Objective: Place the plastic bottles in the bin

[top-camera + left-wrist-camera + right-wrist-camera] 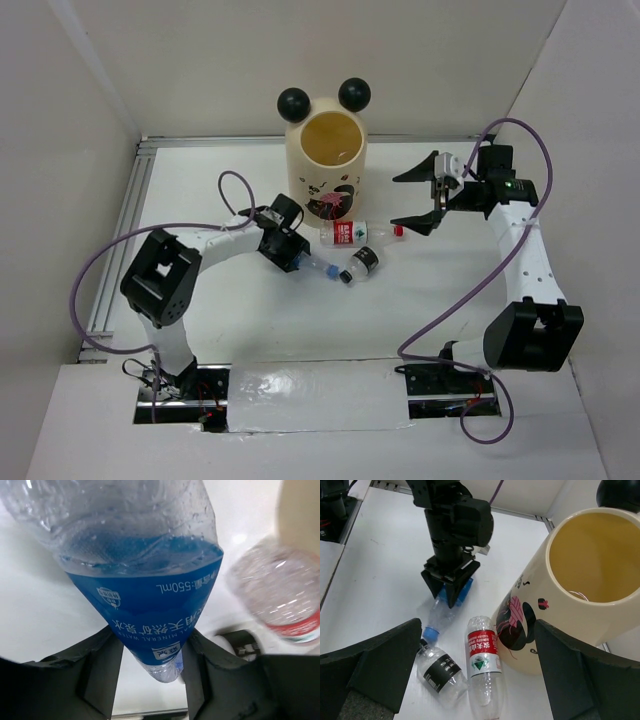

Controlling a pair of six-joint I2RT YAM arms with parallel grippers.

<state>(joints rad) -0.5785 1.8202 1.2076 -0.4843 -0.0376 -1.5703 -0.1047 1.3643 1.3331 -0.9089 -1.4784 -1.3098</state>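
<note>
gripping blue bottle (318, 266) in left claw (290, 255) | lying flat, cap pointing rightward from claw | needing lift over bin (300, 178), just beyond-right | holding right claw (396, 201) agape beside bin

My fingers (100, 680) are black. The clear blue-label bottle (145, 595) has white lettering. The red-label bottle (482, 659) adds white and green. The black-label bottle (439, 671) is clear too. Cream bin (580, 625), 2 black ears (293, 101), pink-and-black cartoon (517, 622).

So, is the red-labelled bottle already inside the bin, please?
No, the red-labelled bottle lies on the table beside the bin.
</note>
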